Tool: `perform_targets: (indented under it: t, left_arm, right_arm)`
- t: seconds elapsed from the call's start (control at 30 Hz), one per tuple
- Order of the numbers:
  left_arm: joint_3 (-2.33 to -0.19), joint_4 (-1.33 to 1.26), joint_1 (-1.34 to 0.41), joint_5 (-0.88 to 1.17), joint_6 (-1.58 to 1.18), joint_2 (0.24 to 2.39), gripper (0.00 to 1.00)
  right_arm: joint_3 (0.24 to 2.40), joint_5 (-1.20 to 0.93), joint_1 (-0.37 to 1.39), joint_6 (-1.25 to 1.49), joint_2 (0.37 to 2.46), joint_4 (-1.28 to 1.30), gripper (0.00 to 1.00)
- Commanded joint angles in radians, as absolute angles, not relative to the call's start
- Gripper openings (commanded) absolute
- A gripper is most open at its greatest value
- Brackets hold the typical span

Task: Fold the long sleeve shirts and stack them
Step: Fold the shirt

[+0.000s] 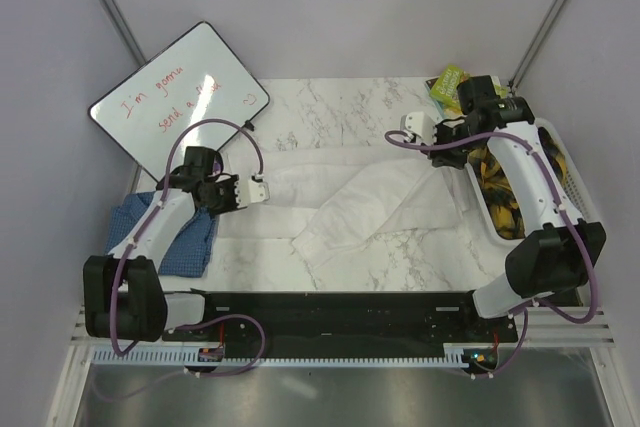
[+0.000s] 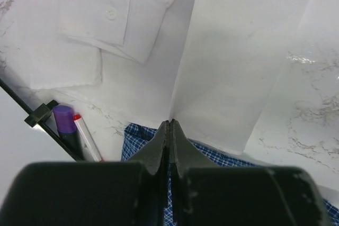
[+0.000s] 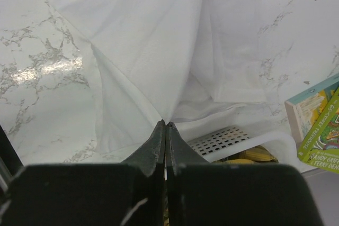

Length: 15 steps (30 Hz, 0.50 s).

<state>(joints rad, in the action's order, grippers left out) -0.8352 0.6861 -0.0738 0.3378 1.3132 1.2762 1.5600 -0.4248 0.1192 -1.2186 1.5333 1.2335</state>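
We hold the white shirt (image 1: 350,199), lying long left-to-right, between left gripper (image 1: 262,190) and right gripper (image 1: 398,137), both clamped on it.

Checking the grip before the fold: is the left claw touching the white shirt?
Touching. In the left wrist view, the white shirt runs as a taut ridge straight into the shut tips of the left claw.
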Motion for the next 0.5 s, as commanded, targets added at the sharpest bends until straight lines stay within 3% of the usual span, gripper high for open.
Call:
perform_targets:
  t: [0.0,0.47]
  left_arm:
    - [-0.864,0.606,-0.061,0.333,1.278,1.295,0.02]
    - [-0.859,0.537,-0.049,0.304,1.259,1.353,0.02]
  right_arm:
    - [1.609,-0.426,0.114,-1.22,1.555,1.169,0.0]
    - [1.603,-0.4,0.112,-1.204,1.611,1.095,0.0]
